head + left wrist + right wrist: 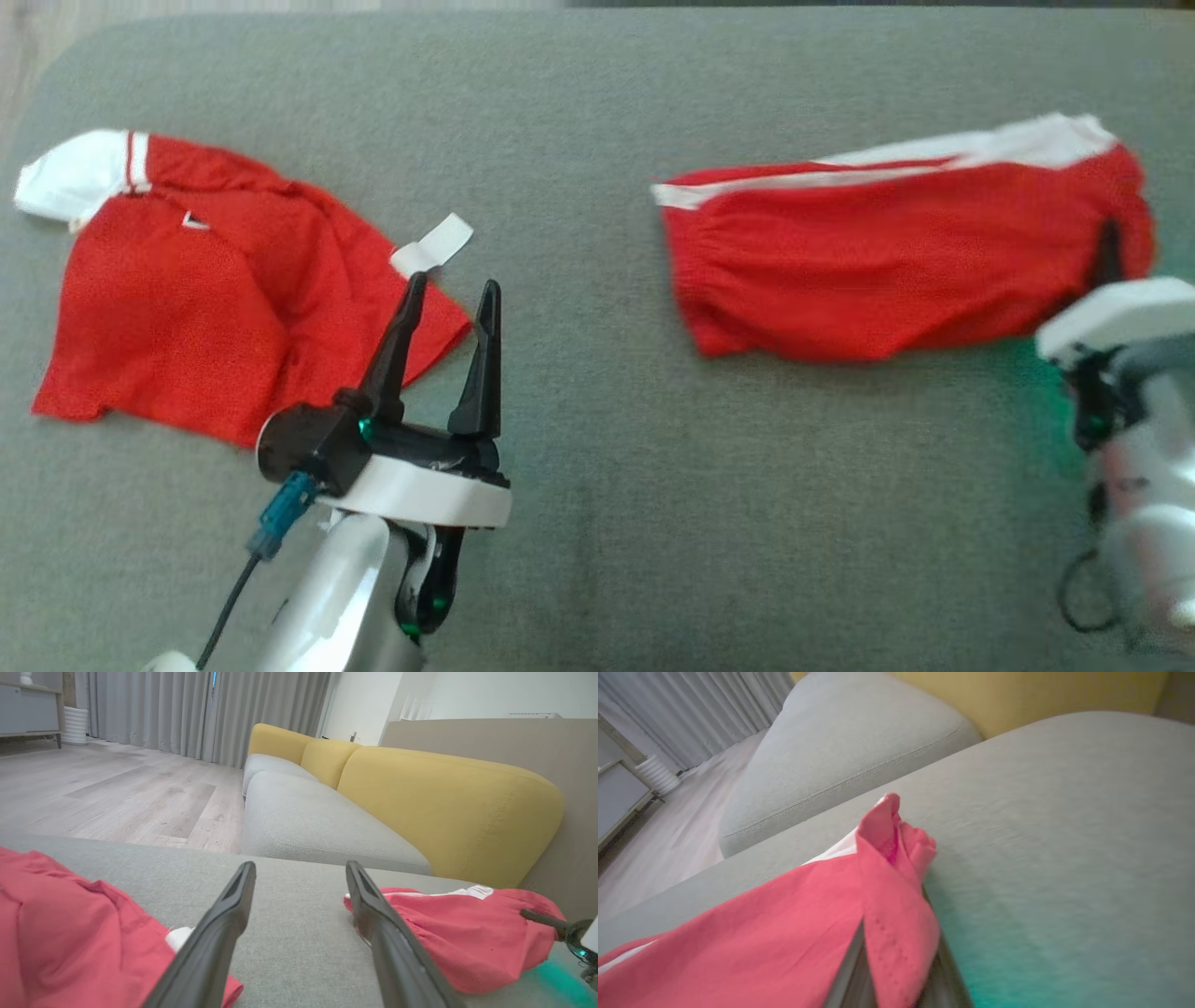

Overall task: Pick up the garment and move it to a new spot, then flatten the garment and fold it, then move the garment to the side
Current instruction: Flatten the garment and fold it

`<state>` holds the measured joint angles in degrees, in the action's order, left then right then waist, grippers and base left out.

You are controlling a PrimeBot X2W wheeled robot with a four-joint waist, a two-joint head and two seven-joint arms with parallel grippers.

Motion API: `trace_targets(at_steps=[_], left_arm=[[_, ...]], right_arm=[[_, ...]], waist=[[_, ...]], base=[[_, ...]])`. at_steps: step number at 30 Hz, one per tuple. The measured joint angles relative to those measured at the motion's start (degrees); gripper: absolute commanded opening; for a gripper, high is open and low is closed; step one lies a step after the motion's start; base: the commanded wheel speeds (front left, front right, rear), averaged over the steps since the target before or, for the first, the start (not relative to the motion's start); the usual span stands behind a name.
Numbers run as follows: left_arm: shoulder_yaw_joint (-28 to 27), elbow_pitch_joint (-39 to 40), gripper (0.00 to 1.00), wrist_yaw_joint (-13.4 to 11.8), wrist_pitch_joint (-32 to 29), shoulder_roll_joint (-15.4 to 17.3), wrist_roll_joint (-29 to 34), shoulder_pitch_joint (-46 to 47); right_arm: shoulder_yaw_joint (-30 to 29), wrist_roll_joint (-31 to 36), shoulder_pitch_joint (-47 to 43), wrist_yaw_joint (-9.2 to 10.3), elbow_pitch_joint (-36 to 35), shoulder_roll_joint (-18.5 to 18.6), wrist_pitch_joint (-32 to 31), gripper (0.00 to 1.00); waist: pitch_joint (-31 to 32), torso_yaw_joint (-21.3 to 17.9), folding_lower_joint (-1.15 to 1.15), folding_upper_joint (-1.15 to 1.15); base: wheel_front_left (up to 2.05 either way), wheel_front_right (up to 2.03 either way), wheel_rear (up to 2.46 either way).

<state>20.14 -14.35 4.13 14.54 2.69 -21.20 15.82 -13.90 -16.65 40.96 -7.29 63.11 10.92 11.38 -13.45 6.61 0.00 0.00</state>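
Firmly, our right gripper pinches the right end of the folded red shorts, which lie on the right half of the grey cushion. Our left gripper hovers at a red shirt's edge, fingers spread, holding nothing.

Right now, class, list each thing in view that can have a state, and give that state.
shirt: lying loose and wrinkled, unfolded, not gripped
shorts: lying on the cushion, one end gripped
left gripper: open, empty, beside the shirt's edge
right gripper: shut on the shorts
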Motion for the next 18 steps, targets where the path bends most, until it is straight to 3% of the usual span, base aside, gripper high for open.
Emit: trace_targets(at_steps=[7,18], left_arm=[[0.11,1.26,1.00,0.42,0.00,0.00,-0.01,-0.61],[0.42,1.31,1.00,0.43,0.00,0.00,0.00,-1.10]], right_arm=[[-2.82,-1.19,-3.24,0.00,0.02,3.66,0.02,0.00],[-2.33,-0.88,-3.80,0.00,-1.07,1.30,0.79,0.00]], waist=[[2.08,-2.12,0.00,0.00],[2.77,-2.63,0.00,0.00]], base=[[0.00,0.00,0.00],[0.00,0.00,0.00]])
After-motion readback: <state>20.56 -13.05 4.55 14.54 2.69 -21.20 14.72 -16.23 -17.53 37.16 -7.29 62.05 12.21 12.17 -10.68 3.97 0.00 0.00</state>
